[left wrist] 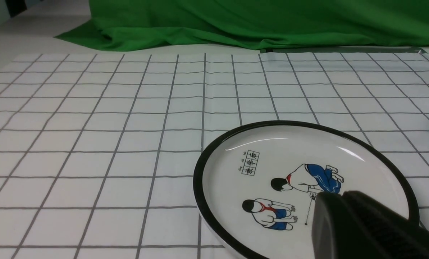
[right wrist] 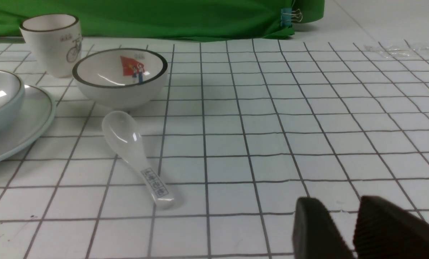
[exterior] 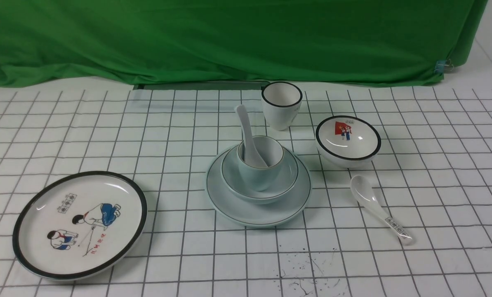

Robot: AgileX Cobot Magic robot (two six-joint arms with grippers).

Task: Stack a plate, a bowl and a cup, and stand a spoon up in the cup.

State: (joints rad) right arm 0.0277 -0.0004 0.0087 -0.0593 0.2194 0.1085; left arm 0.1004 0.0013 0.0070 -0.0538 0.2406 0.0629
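At the middle of the table the pale blue-green plate point(exterior: 258, 216) carries the matching bowl point(exterior: 289, 181), and the short cup point(exterior: 262, 179) stands in the bowl. The plain white spoon point(exterior: 248, 136) stands in the cup with its handle leaning up to the back left. The right wrist view catches the plate's edge point(right wrist: 31, 122) and the bowl point(right wrist: 5, 104) off to one side. My right gripper point(right wrist: 338, 205) hovers low over bare cloth, open, with nothing between its fingers. My left gripper point(left wrist: 338, 196) is shut and empty short of the cartoon plate point(left wrist: 300, 180).
The black-rimmed cartoon plate point(exterior: 81, 225) lies front left. A taller white cup point(exterior: 281, 105) stands behind the stack, and the red-flag bowl point(exterior: 347, 140) is to its right. A spoon with a printed handle point(exterior: 380, 208) lies in front of that bowl. Green cloth point(exterior: 229, 37) closes the back.
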